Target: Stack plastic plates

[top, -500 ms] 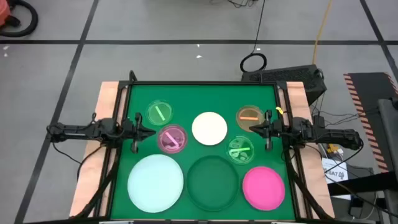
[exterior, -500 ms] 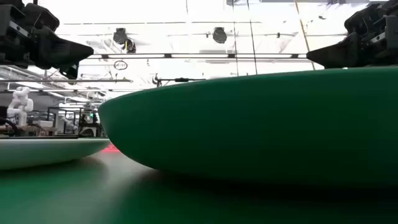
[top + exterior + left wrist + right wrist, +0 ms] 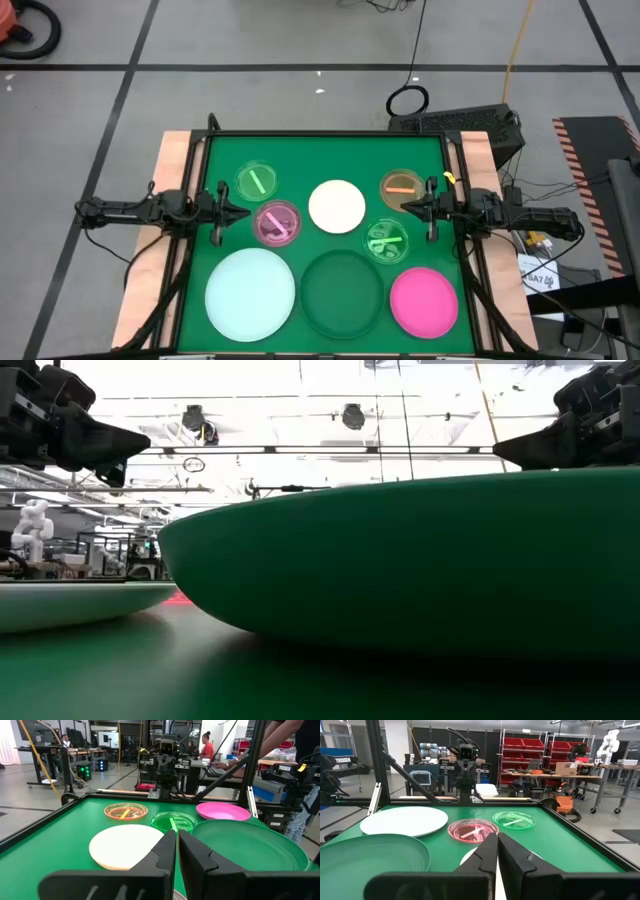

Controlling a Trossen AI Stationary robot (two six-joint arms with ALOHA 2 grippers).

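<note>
Eight plates lie apart, flat on the green table. Along the near edge are the pale mint (image 3: 250,291), dark green (image 3: 343,291) and hot pink (image 3: 424,299) plates. The cream-white plate (image 3: 337,206) lies mid-table. Small translucent dishes lie around it: green (image 3: 257,182), purple (image 3: 277,222), orange (image 3: 402,185) and green (image 3: 387,240). My left gripper (image 3: 245,211) (image 3: 177,832) is shut and hovers just left of the purple dish. My right gripper (image 3: 405,207) (image 3: 497,835) is shut and hovers by the orange dish's near rim. Neither touches anything.
A black raised frame (image 3: 325,134) borders the green surface, with wooden strips outside it at left (image 3: 170,160) and right (image 3: 478,155). In the low view the dark green plate (image 3: 420,560) fills most of the picture. The mint plate's rim (image 3: 80,600) shows to its left. People stand beyond the table (image 3: 206,745).
</note>
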